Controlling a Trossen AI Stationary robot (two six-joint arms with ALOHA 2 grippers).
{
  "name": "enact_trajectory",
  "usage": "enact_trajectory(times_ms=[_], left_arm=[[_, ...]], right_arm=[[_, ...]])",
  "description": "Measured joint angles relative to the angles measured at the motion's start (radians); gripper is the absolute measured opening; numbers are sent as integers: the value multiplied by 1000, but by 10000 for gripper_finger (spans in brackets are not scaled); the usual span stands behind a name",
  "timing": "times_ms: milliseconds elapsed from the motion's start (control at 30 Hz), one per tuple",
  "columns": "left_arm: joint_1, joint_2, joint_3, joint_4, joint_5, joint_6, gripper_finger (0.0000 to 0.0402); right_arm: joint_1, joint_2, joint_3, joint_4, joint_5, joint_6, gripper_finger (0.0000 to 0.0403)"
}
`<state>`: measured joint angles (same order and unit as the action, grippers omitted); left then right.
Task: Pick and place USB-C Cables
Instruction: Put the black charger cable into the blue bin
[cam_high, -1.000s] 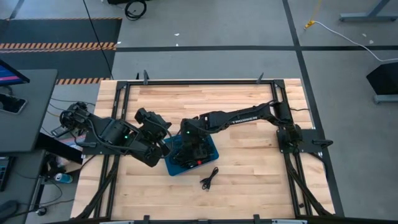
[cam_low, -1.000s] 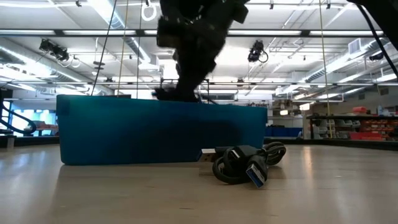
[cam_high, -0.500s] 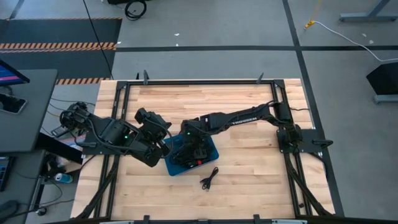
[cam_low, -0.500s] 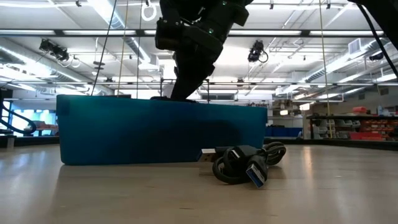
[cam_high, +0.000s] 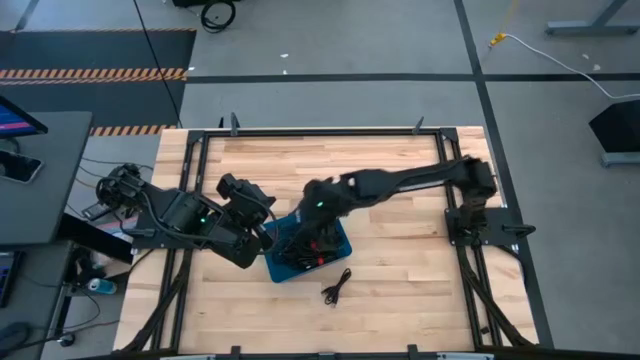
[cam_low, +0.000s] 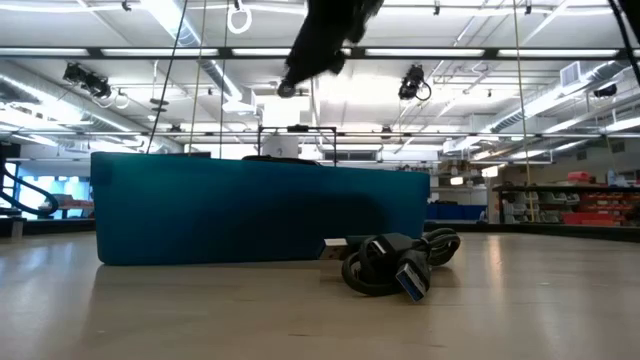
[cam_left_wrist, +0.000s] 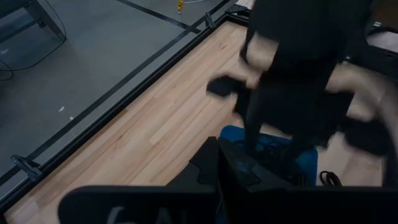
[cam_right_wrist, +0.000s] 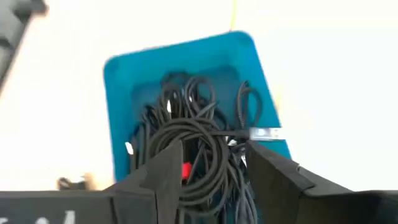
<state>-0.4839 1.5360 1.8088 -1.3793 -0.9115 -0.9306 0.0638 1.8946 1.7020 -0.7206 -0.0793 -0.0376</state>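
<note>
A blue tray (cam_high: 342, 240) stands mid-table and holds several coiled black USB-C cables (cam_right_wrist: 193, 146), one with a red tie (cam_right_wrist: 185, 169). Another bundled cable (cam_high: 337, 286) lies on the wood just near of the tray, also seen in the low view (cam_low: 395, 262). My right gripper (cam_right_wrist: 214, 177) hangs open above the tray with nothing between its fingers; in the low view it (cam_low: 300, 70) is well above the tray's rim (cam_low: 260, 158). My left gripper (cam_high: 256, 238) is shut and empty beside the tray's left side.
A black metal frame (cam_high: 320, 130) runs around the wooden table top. Bare wood lies to the right of and beyond the tray. The left arm (cam_high: 195, 220) stretches in from the table's left edge, close to the tray.
My right gripper has risen out of the tray to well above its rim, and its arm has swung up with it. The cables in the tray and the one on the table have stayed put.
</note>
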Motion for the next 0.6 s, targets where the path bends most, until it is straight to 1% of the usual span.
enact_trajectory(times_ms=[167,267,433,600], left_arm=[[0,0,0,-1,0,1,5],[0,0,0,-1,0,7,5],[0,0,0,-2,3,27,5],[0,0,0,-1,2,28,5]], right_arm=[[24,-114,0,-84,-51,77,180],[60,-157,2,-156,-53,85,180],[130,-174,2,-260,-43,83,180],[182,-159,-1,-337,17,81,180]])
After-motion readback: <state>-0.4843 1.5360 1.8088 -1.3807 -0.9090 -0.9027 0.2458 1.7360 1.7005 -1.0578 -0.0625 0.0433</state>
